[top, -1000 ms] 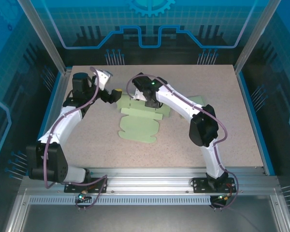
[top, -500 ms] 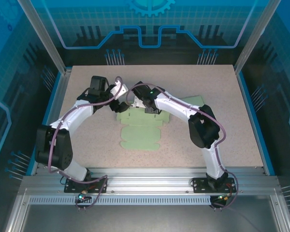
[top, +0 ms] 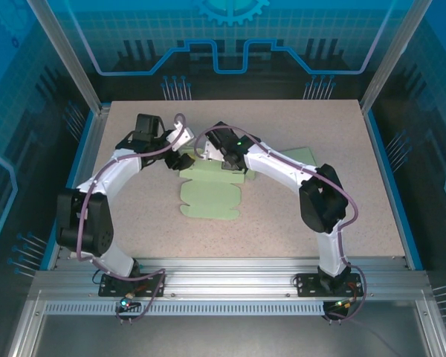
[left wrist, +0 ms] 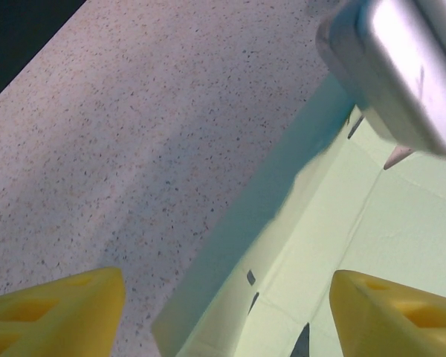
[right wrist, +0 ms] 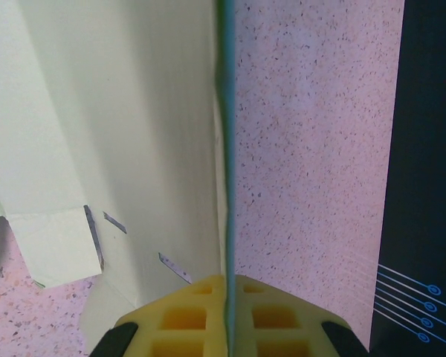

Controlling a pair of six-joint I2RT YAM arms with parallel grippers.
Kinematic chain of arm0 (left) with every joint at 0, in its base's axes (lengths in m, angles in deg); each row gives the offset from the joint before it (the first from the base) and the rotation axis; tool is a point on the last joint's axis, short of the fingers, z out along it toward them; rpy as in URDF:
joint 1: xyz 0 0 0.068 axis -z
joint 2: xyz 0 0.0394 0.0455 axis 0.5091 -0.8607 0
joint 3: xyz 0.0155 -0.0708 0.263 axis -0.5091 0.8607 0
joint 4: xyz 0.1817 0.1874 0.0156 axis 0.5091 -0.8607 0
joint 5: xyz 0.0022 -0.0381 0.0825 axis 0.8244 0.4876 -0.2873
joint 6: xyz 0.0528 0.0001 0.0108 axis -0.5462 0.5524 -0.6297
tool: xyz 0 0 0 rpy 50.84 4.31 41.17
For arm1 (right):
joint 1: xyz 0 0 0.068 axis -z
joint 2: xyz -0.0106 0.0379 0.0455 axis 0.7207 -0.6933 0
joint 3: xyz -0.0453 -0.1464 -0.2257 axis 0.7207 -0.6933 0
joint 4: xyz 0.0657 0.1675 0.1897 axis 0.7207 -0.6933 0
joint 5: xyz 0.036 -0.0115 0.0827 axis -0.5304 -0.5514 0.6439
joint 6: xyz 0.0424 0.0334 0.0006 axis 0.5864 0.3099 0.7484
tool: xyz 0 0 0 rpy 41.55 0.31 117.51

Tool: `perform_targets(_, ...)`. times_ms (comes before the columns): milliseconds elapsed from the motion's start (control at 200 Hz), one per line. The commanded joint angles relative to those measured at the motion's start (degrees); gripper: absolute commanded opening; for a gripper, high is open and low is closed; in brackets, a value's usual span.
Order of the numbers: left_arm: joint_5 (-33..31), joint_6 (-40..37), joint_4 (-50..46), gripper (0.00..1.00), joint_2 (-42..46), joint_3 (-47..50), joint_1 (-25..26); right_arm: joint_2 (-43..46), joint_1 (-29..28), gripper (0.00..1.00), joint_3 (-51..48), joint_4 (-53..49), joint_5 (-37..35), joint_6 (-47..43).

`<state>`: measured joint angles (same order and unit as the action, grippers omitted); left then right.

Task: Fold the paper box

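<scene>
The paper box [top: 212,195] lies mostly flat on the desk [top: 282,216], its far flap pinched in the closed right tool [right wrist: 225,286], probably to steady the crease, while the left tool [left wrist: 227,297], fingers spread, straddles the box's left edge.

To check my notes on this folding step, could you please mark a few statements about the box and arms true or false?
The right fingers are pinched on an edge of the paper box. True.
The left fingers are clamped shut. False: they stand apart, a raised flap between them.
The paper box is fully folded. False: part of it lies flat on the table.
The paper box is pale green. True.
</scene>
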<state>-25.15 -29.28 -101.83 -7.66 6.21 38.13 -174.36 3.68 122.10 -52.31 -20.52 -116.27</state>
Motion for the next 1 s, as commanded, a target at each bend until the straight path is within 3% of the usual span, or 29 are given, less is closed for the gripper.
perform_targets(0, 0.1, -2.6, -1.8, 0.63, -2.1, -2.5, 1.3, 2.4, -0.2, 0.02, -0.6, 1.1, 1.0, -0.8)
perform_targets(205, -0.4, -2.9, -0.9, 0.31, -3.4, -3.1, 2.1, 2.6, 0.0, 0.04, -0.8, 1.1, 1.6, -0.7)
perform_targets(420, -6.4, -4.5, 5.4, 0.0, -0.9, 1.4, 5.5, 3.2, 2.0, 0.15, -0.1, 1.0, 4.8, 3.7)
perform_targets(625, -16.8, -6.1, 22.8, 0.0, 3.6, 11.7, 9.9, 7.6, 6.0, 0.43, -2.0, 0.6, 10.2, 15.3)
perform_targets(770, -25.9, -10.1, 36.3, 0.0, 5.5, 18.9, 13.7, 14.4, 9.8, 0.61, -4.3, 0.3, 16.9, 29.5)
perform_targets(845, -27.9, -10.1, 42.1, 0.0, 5.6, 21.3, 14.7, 17.0, 12.5, 0.65, -4.2, -0.6, 21.0, 38.3)
perform_targets(995, -28.8, -7.9, 41.9, 0.06, 4.2, 21.9, 15.6, 17.8, 19.2, 0.66, -2.8, -3.2, 34.5, 53.8)
